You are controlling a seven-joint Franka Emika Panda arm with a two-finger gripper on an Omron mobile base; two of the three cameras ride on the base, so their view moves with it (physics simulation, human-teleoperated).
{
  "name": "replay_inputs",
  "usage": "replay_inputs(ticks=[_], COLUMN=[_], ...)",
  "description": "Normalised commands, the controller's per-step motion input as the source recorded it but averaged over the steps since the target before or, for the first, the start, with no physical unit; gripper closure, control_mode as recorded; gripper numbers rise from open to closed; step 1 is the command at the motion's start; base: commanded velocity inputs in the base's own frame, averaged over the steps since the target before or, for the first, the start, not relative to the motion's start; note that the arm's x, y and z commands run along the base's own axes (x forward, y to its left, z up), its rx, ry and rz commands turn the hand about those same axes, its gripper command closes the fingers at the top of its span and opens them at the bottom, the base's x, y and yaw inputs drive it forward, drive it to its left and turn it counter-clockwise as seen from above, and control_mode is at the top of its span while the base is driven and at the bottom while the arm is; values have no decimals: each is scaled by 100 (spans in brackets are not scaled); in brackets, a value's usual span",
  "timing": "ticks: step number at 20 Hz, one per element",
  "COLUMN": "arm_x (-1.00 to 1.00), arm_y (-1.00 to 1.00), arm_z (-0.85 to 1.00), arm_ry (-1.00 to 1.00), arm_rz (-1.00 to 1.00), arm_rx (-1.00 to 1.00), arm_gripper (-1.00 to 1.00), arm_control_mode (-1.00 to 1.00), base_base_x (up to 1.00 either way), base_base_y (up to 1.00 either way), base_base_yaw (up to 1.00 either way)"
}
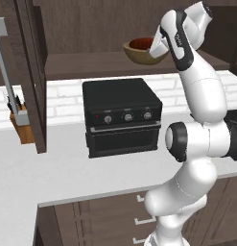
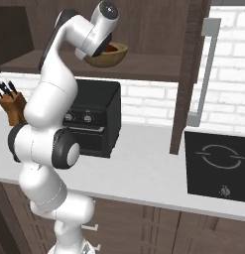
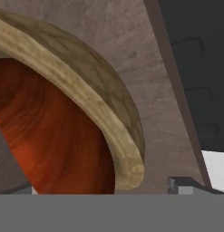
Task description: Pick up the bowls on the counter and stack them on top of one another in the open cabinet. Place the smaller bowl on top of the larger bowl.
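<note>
The larger bowl (image 1: 139,56) (image 2: 111,58), wide and light tan, stands on the shelf of the open cabinet (image 1: 81,65) (image 2: 144,67). The smaller bowl (image 1: 140,44) (image 2: 113,48), glossy dark red, sits nested inside it. In the hand view the red bowl (image 3: 54,149) lies within the thick tan rim (image 3: 109,108). My gripper (image 1: 158,45) (image 2: 96,52) (image 3: 104,188) is at the bowls' near edge, tilted down over them. It is open, its two fingertips (image 3: 186,185) standing wide apart on either side of the rims. The counter (image 1: 43,168) (image 2: 144,168) lies below.
A black toaster oven (image 1: 122,117) (image 2: 94,116) stands on the counter right under the shelf. A knife block (image 1: 21,122) (image 2: 10,106) sits to its left. The tall cabinet door (image 1: 31,72) (image 2: 191,74) hangs open, and a black cooktop (image 2: 218,163) lies at the right.
</note>
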Motion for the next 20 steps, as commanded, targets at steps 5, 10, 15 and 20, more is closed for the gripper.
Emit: replay_inputs(ticks=[5,10,15,20], arm_x=[-1,-7,-20,-35], arm_y=[0,0,0,0], arm_z=[27,23,11,13], arm_ry=[-3,0,0,0], arm_rz=[0,0,0,0], arm_rx=[0,0,0,0], arm_gripper=[-100,-100,-100,-100], arm_control_mode=[-100,-100,-100,-100], base_base_x=[0,0,0,0], base_base_y=[0,0,0,0], base_base_yaw=[0,0,0,0])
